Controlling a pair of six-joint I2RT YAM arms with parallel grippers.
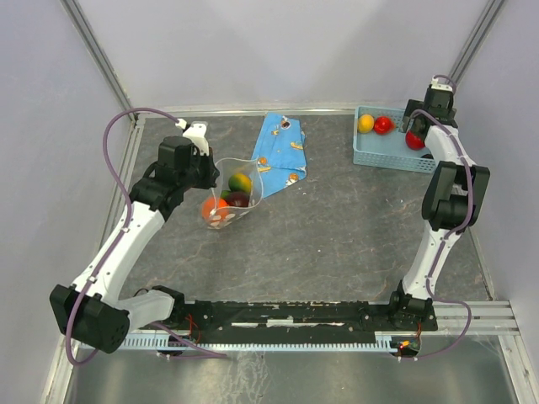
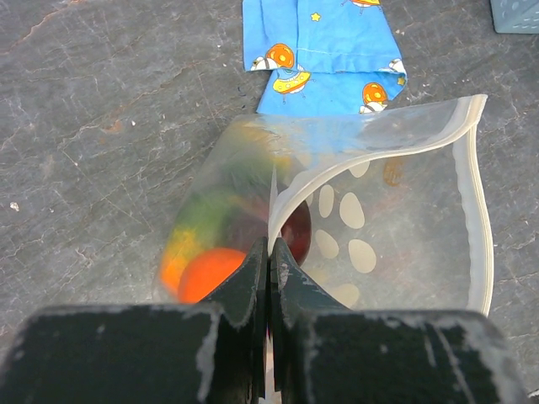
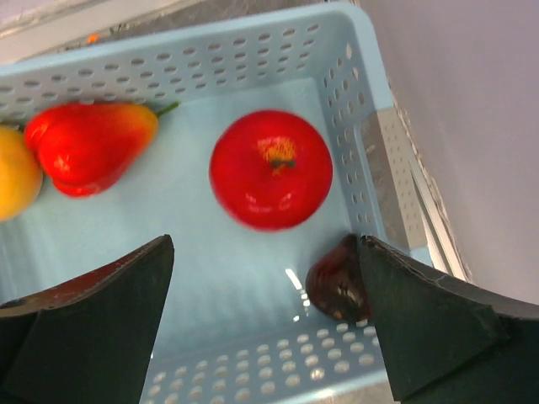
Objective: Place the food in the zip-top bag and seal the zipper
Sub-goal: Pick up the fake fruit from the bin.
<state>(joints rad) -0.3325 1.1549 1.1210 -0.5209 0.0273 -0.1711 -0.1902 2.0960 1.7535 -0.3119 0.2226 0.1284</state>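
My arms (image 1: 126, 240): white links, black joints, purple cables (image 1: 126, 114); my black claw fingers (image 2: 240, 295) are scuffed pale at the edges.

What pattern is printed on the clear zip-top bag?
White dots on the zip-top bag, best seen in the left wrist view.

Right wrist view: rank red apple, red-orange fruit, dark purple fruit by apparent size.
1. red apple
2. red-orange fruit, close behind, so the order of these two is unsure
3. dark purple fruit, smallest, though partly hidden

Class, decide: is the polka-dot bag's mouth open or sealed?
Open. The zip-top bag gapes; its zipper rims curve apart, toy fruits inside.
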